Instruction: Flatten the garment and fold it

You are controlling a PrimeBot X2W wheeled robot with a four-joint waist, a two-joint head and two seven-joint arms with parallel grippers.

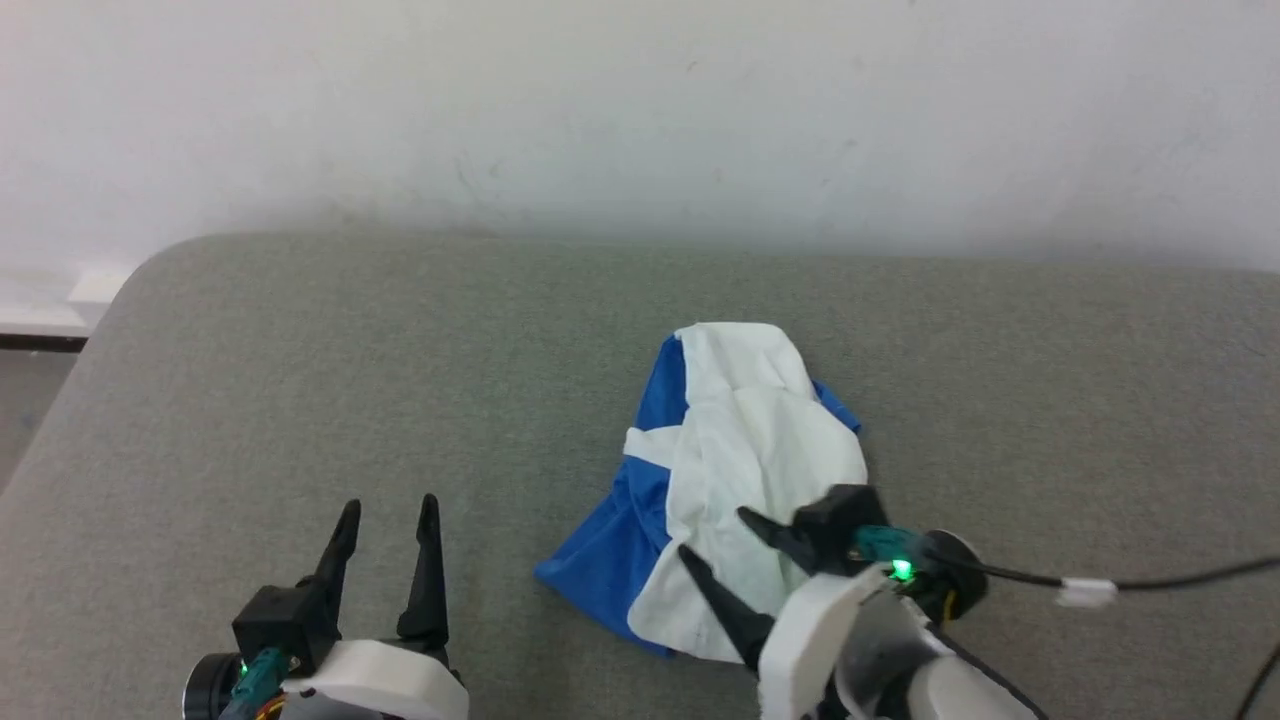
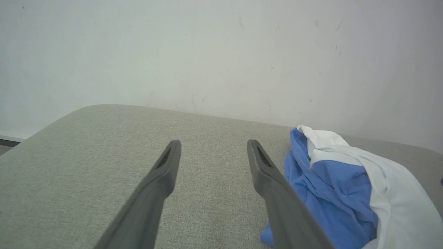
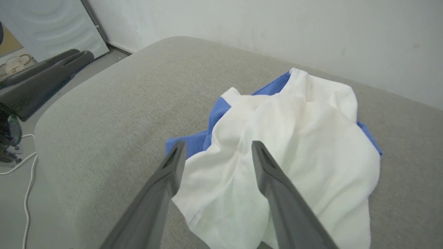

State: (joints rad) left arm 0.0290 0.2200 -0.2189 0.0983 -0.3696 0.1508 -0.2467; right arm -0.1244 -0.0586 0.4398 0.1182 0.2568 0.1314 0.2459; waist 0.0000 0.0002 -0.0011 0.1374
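The garment (image 1: 740,470) is recorded as a crumpled soft mound, wrinkled white cloth over blue folds, right of centre in the head view on a grey woven pad (image 1: 400,380) with rounded corners. The right gripper (image 1: 712,531) is seen at lower right, angled toward upper left, tapered dark fingers spread wide over the mound's near white edge, nothing gripped. The left gripper (image 1: 390,502) is seen at lower left, pointing up, spread wide and empty above bare pad.
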